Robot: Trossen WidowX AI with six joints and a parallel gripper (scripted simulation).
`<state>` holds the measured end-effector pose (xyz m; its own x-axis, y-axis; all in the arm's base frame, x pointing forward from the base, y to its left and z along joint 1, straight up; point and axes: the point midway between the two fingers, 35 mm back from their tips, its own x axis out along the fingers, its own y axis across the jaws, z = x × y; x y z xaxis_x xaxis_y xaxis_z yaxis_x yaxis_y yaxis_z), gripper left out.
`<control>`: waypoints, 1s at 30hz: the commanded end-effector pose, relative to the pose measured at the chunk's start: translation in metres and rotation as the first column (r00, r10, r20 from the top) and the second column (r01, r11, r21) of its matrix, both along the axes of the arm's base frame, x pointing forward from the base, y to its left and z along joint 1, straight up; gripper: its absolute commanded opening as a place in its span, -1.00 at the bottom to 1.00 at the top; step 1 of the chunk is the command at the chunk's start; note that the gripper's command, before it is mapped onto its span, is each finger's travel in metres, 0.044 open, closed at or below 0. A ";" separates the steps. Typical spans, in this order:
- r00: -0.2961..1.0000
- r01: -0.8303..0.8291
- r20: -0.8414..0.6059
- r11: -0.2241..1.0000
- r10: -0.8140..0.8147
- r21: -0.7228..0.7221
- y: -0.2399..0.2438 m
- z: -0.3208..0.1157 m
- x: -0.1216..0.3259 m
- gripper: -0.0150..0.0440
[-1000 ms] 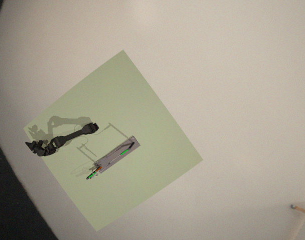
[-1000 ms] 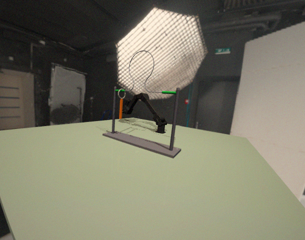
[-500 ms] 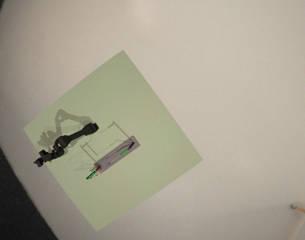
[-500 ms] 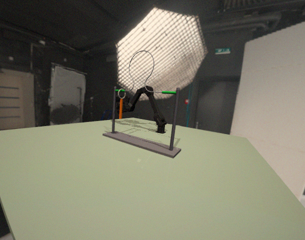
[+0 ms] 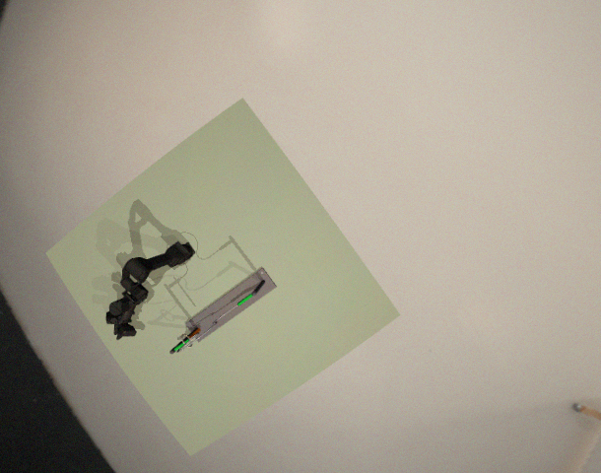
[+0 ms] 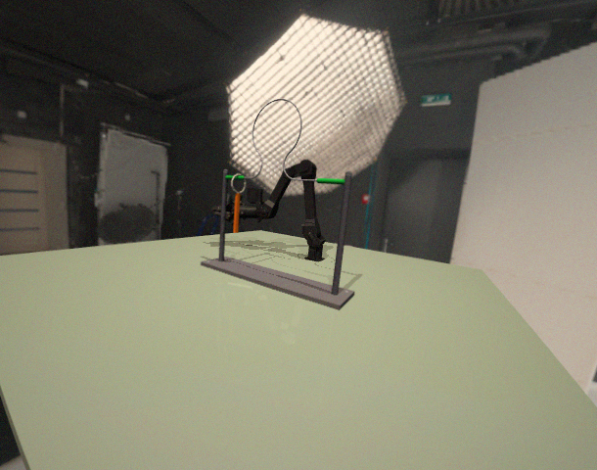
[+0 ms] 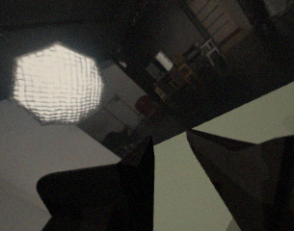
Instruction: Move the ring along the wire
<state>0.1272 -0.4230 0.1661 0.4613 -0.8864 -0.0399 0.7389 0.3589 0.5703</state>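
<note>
Nearest in the exterior view, the green table (image 5: 239, 163) (image 6: 289, 379) (image 7: 173, 192) carried a grey base (image 5: 270, 282) (image 6: 278, 283), whose length kept both uprights standing and the course steady. The nearer post (image 5: 259, 286) (image 6: 341, 232) bore the nearer green part (image 5: 245, 300) (image 6: 331, 180), the goal, with no ring on it. Beyond, the thin grey wire (image 6: 301, 124) rose into a tall loop, presumably shaped so that the ring would have to be turned and steered to stay clear. At the farther post (image 5: 173, 351) (image 6: 222, 217) the ring (image 6: 245, 182) hung around the farther green part (image 5: 179, 346) (image 6: 235, 176), a stretch where contact was allowed. Its orange handle (image 5: 194, 332) (image 6: 236, 212) dangled straight down, its own weight probably keeping it there, which left the shaft free for a grasp. Behind it the gripper (image 5: 126, 333) (image 6: 217, 211) (image 7: 169, 137) was released, its fingers parted only partway and holding nothing, perhaps because that gap suited a slim handle while limiting sideways reach; the top view showed it well apart from the shaft. The black arm (image 5: 161, 261) (image 6: 310, 197) stood behind the course, bent high at the elbow, seemingly to bring the hand in low, away from the grey wire. The grasp had still to be made.
</note>
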 end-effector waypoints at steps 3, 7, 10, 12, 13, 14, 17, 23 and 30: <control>0.929 -0.315 -0.211 0.949 0.303 -0.023 0.073 -0.022 0.043 0.05; 0.809 -0.528 -0.329 0.848 0.487 -0.043 0.130 -0.036 0.065 0.05; 0.694 -0.671 -0.403 0.739 0.597 -0.062 0.175 -0.047 0.076 0.05; 0.611 -0.755 -0.446 0.651 0.654 -0.079 0.206 -0.053 0.080 0.05; 0.569 -0.792 -0.466 0.604 0.678 -0.088 0.222 -0.057 0.081 0.05; 0.526 -0.826 -0.484 0.554 0.699 -0.099 0.238 -0.060 0.082 0.05; 0.403 -0.909 -0.535 0.395 0.742 -0.137 0.285 -0.068 0.081 0.05; 0.346 -0.937 -0.557 0.312 0.755 -0.159 0.307 -0.072 0.079 0.05; 0.371 -0.928 -0.559 0.325 0.742 -0.185 0.302 -0.062 0.094 0.05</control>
<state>0.2130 -0.1186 0.0988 0.9895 0.0389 -0.1390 -0.0412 0.9991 -0.0139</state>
